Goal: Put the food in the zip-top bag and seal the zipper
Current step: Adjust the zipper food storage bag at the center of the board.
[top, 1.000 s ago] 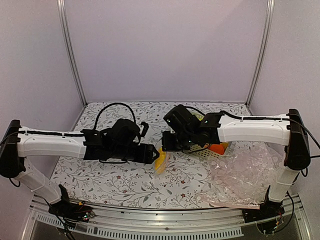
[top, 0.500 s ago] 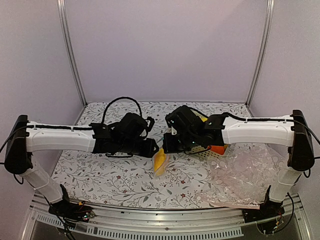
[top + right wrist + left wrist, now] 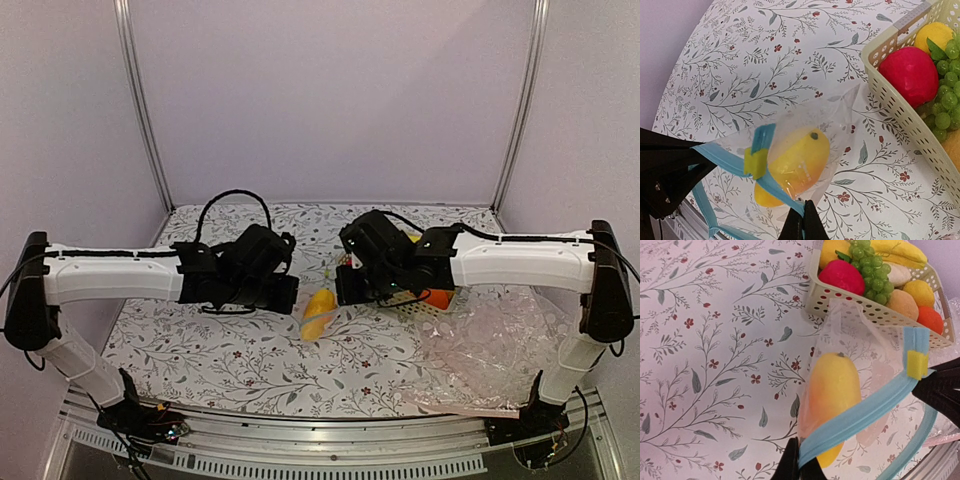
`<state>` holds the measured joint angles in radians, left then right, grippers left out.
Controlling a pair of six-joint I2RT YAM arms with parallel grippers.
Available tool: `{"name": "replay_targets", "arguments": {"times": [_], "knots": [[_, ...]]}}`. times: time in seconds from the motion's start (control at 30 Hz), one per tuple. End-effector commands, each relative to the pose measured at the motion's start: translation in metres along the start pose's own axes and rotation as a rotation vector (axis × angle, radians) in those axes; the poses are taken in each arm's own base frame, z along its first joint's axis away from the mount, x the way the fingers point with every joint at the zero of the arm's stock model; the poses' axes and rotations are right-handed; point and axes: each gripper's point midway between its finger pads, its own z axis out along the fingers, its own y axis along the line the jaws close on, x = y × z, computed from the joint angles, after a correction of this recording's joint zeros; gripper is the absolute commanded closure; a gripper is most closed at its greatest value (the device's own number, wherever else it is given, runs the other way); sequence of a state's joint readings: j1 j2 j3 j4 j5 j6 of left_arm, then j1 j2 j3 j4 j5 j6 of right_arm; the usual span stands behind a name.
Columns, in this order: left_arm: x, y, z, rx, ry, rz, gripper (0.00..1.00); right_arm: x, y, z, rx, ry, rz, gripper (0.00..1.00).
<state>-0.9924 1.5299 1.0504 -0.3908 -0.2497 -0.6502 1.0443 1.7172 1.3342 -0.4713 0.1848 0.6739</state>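
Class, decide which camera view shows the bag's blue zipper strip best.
The left wrist view: the zipper runs long and unobstructed across the frame, yellow slider included. The right wrist view shows a shorter stretch crossing the fruit. The top view leaves it too small to make out.

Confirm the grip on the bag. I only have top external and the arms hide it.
Observer: Both hold it. In the wrist views the left claw and the right claw each pinch the blue zipper, which is stretched between them.
Operator: Sealed?
Observer: No. In the right wrist view the zipper's second strip hangs loose below the taut one, so the zip-top bag is open at the mouth.
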Motion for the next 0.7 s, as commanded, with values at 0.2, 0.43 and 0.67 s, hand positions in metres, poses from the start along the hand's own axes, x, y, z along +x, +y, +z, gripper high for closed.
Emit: {"name": "replay_targets", "arguments": {"times": [0.2, 0.43, 0.67], "knots": [[0.005, 0.042, -0.011, -0.117, 0.004, -0.06, 0.98, -0.004, -0.039, -0.004, 0.097, 0.004, -0.002, 1.0], [0.0, 0.003, -0.009, 0.098, 0.0, -0.011, 0.7, 0.003, -0.008, 0.004, -0.075, 0.04, -0.049, 1.0], [-0.01, -0.02, -0.014, 0.203, -0.007, 0.055, 0.37, 0.012, 0.018, 0.006, -0.218, 0.096, -0.13, 1.0]]}}
